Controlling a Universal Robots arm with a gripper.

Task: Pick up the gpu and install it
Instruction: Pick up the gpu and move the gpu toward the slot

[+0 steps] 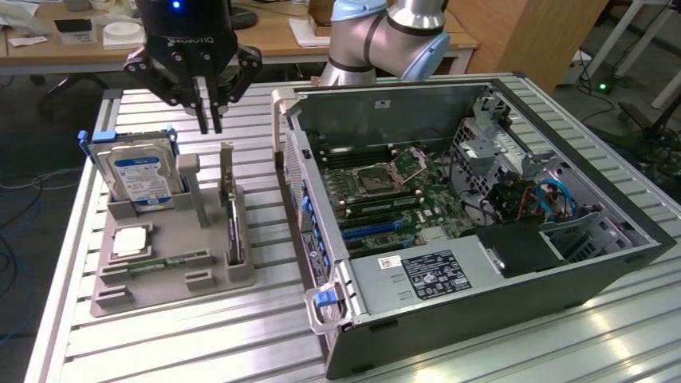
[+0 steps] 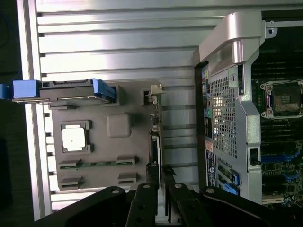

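In the exterior view's upper left, the gripper hangs above the gpu with its fingers pinched nearly together on nothing and clear air beneath them. The gpu stands on edge in a grey holder. Open gaps separate it from the hard drive on the exterior view's left and from the open computer case on its right. All of these rest on a slatted metal table, with a wooden desk behind.

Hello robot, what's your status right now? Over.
Gripper empty, hovering over the gpu. It stands upright in grey holder, untouched. Nothing in between.
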